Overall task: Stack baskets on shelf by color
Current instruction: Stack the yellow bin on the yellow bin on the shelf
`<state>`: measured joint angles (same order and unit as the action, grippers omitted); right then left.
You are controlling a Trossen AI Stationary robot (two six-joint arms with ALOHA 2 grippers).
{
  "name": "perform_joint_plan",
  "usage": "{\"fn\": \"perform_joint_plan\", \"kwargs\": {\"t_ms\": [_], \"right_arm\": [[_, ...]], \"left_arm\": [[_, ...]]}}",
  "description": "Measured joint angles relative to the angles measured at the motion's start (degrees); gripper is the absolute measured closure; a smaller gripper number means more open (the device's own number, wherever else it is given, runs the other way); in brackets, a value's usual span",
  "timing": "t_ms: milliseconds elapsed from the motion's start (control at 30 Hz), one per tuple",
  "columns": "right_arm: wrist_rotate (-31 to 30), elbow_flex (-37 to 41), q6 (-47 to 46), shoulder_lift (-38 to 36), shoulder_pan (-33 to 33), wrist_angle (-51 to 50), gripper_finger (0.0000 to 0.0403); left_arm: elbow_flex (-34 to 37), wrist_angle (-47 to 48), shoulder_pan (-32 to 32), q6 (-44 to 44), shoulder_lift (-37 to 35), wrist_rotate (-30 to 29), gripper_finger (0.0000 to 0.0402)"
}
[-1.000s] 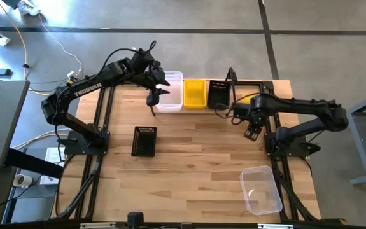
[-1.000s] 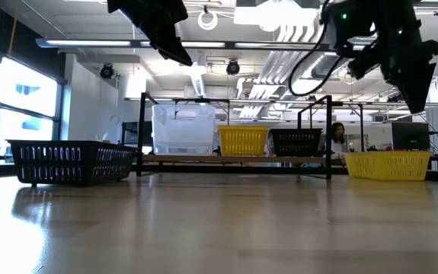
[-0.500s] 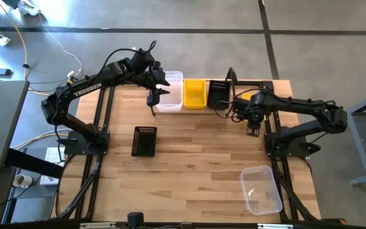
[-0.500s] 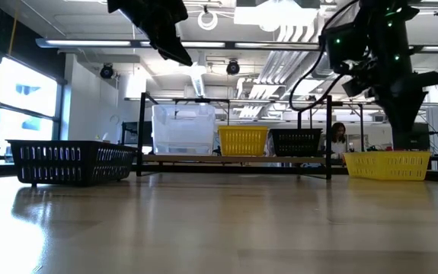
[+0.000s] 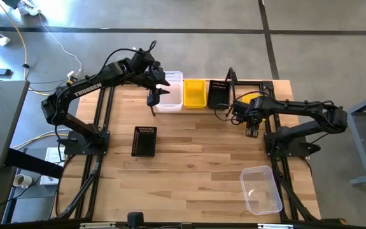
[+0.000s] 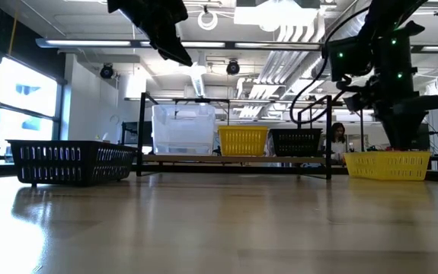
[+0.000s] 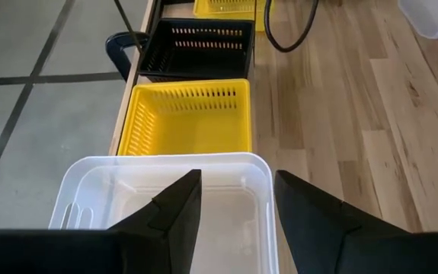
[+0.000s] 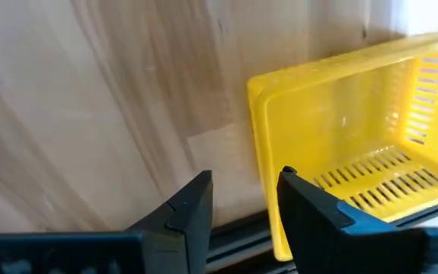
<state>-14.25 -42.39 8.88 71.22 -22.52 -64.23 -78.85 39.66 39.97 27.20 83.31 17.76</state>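
Light-wood table (image 5: pixel 195 159) — grey floor (image 5: pixel 335 38)

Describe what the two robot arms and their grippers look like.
Both arms are dark, jointed, on black rod frames. The left arm bears white TROSSEN lettering and thin cables near its wrist. The right arm has a looping black cable. The left gripper and the right gripper each have two dark, wedge-shaped fingers.
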Motion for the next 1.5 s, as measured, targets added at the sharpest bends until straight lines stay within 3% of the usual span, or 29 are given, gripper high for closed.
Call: {"fn": "perform_joint_plan", "kwargs": {"t_ms": [367,933,1067,1233,1400,1500], "right_arm": [[-0.3,0.2,1.2,1.2,0.0,1.4,0.0269],[-2.0,0.2,4.8,12.0,-4.2,5.6,0.0271],[-2.0,0.2,4.4,12.5,-4.2,5.3,0.0304],[-1.9,-0.1,0.9,12.3,-3.7,3.2,0.0391],[-2.7,-2.8,-1.7,12.3,-1.8,-1.0,0.0394],[-0.2,-5.5,-4.7,12.3,-0.9,-5.0,0.0400]], "left_arm": [[0.0,0.0,0.0,1.5,0.0,-0.2,0.0245],[0.0,0.0,0.0,3.9,0.0,-0.5,0.0245],[0.0,0.0,0.0,3.9,0.0,-0.6,0.0245],[0.0,0.0,0.0,4.0,0.0,-0.6,0.0245],[0.0,0.0,0.0,4.0,0.0,-0.6,0.0245],[0.0,0.0,0.0,4.0,0.0,-0.6,0.0245]]}}
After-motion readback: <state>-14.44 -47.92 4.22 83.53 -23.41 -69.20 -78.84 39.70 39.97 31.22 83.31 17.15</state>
